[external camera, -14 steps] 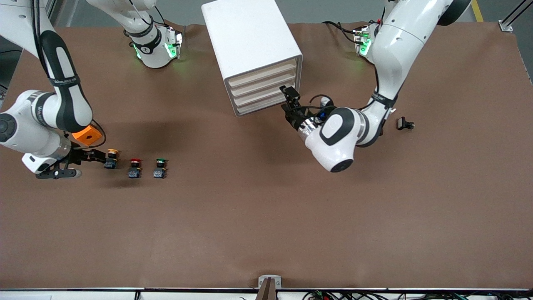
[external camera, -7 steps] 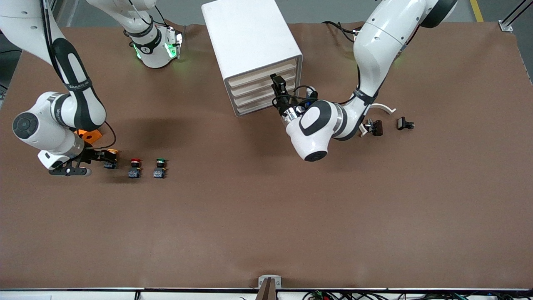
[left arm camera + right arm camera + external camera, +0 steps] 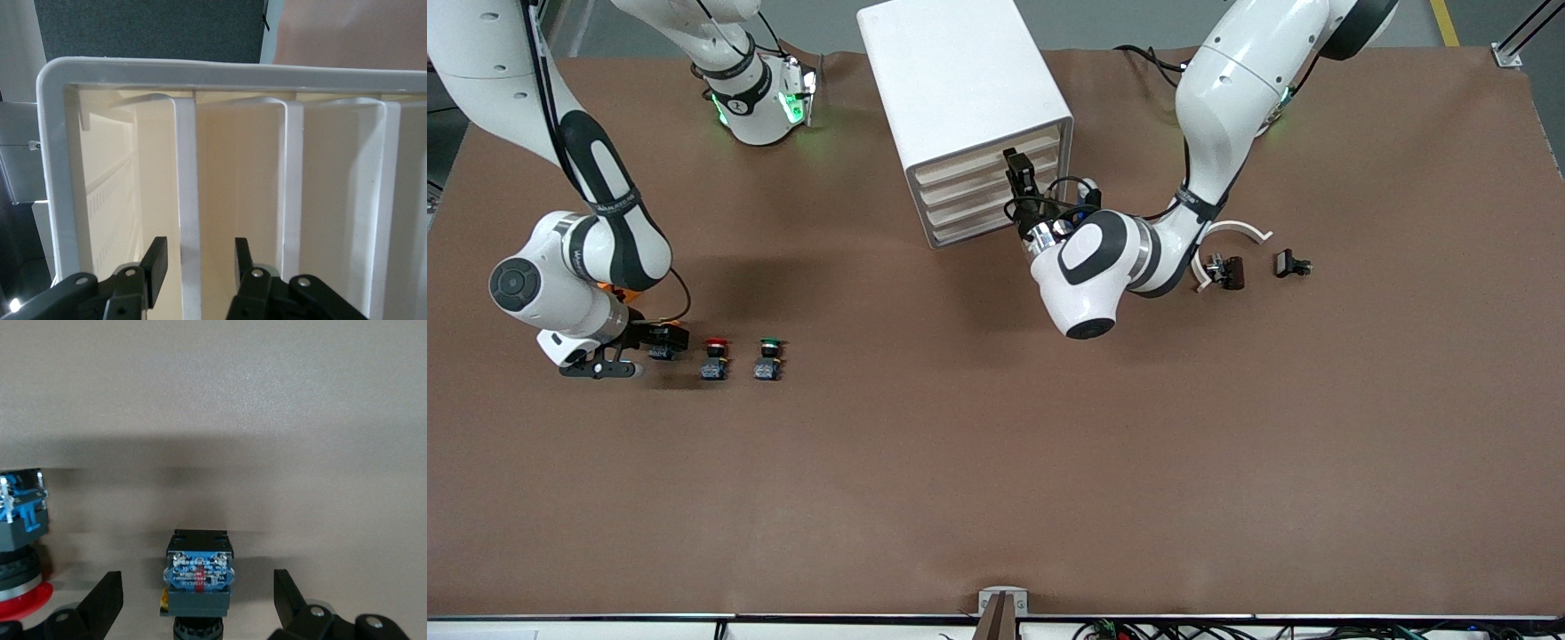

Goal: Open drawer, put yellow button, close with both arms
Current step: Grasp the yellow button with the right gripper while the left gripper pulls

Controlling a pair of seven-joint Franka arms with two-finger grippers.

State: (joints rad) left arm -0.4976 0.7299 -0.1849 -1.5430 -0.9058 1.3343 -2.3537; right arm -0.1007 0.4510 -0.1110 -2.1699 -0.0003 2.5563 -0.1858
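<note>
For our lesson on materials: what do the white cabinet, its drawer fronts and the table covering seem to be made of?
Cabinet: probably moulded plastic, smooth white with rounded edges and a slight sheen. Drawer fronts: likely plastic too, pale beige, smooth, with thin moulded white rims. Table covering: seemingly matte brown paper or cloth sheet; its edge by the bases is wavy.

Table [image 3: 996, 462]: brown cover.
Cabinet [image 3: 951, 80]: white, four drawers, near the arms' bases.
Buttons: yellow button [image 3: 662, 348], red button [image 3: 713, 357], green button [image 3: 767, 357], one row.
Black parts [image 3: 1227, 271], [image 3: 1291, 264]: toward left arm's end.
</note>
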